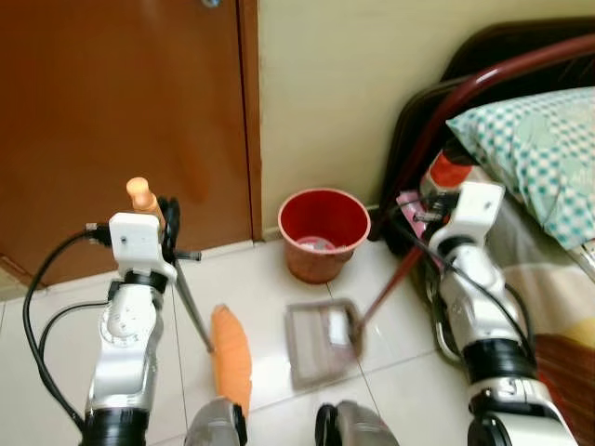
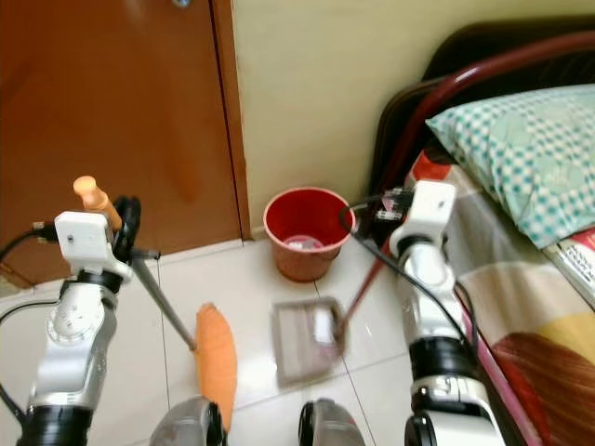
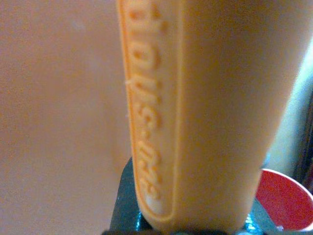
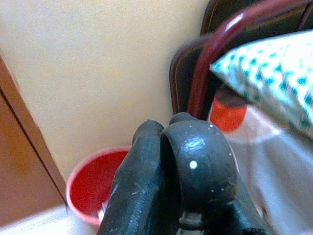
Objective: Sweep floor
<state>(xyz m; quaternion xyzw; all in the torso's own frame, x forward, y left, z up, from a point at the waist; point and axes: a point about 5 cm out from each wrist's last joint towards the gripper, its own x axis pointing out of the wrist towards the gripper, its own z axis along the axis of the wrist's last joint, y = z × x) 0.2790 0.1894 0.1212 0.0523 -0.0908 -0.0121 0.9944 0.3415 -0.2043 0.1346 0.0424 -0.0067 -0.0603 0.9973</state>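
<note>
A: Left hand (image 1: 158,218) is clamped round the broom (image 1: 231,358) handle near its orange top; head's on the floor beside the dustpan (image 1: 318,339).

B: Right hand (image 4: 171,161) is closed on the dustpan's stiff, light handle. Grip high.

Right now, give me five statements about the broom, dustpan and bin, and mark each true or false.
1. The left gripper holds the broom by its orange-tipped handle. True.
2. The dustpan lies on the bed. False: it rests on the tiled floor.
3. The red bin stands by the wall beside the door. True.
4. The bin lies tipped over. False: it stands upright.
5. The right gripper holds the dustpan's long handle. True.
</note>
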